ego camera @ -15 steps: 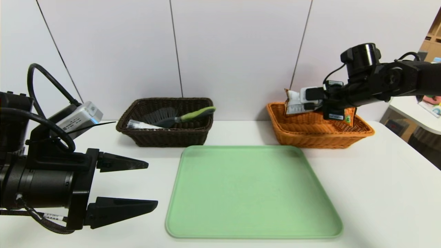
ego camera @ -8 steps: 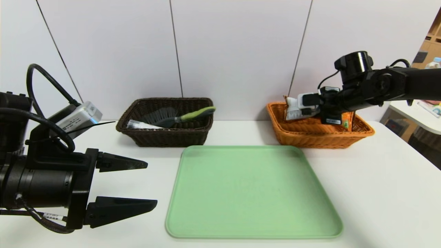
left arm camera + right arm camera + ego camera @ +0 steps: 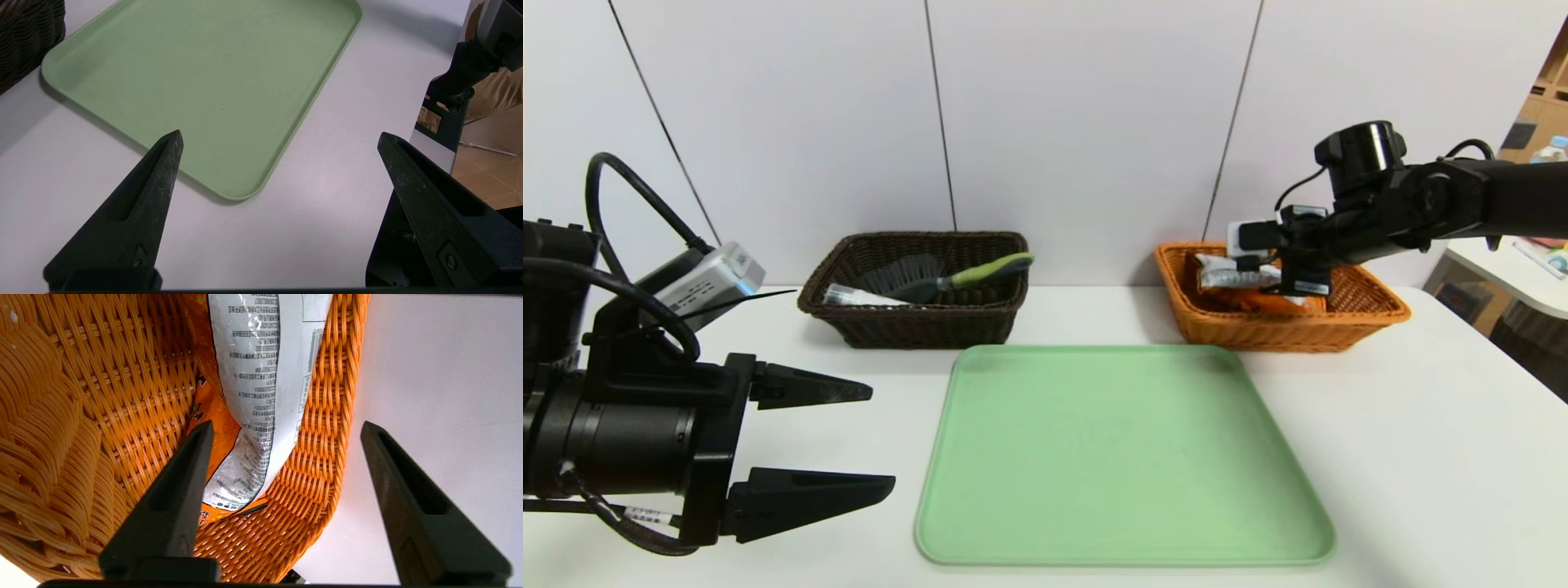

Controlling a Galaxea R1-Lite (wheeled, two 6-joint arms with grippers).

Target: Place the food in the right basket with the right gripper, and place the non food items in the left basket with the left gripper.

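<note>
One food item is in evidence: the snack packet (image 3: 261,396) lies inside the orange basket (image 3: 1372,314), along its far wall, and appears to rest free of any grip. In the head view the snack packet (image 3: 1241,286) lies low with its long axis running across the basket, the white label end toward the basket's left end and the orange body toward the middle; its far end is hidden behind the wrist hardware. The right gripper (image 3: 286,428) hangs directly over the basket's far rim with its jaws parted and nothing between them; one finger stands over the packet's edge, the other outside the rim toward the wall. The step in hand, by my judgement, is the release and withdrawal. To do it well, the jaws should be lifted straight up and clear of the rim before any sideways travel, so that neither finger snags the wrapper or catches the wicker and drags the basket. The dark brown basket (image 3: 915,290) already holds the scrub brush (image 3: 947,278), handle propped on the right rim, and the small bottle (image 3: 858,296) lying on its side. The left gripper (image 3: 882,441) is parked at the near left over the table (image 3: 1421,457), jaws wide and empty. The green tray (image 3: 1119,457) between the baskets carries nothing, so the sorting looks essentially complete.
</note>
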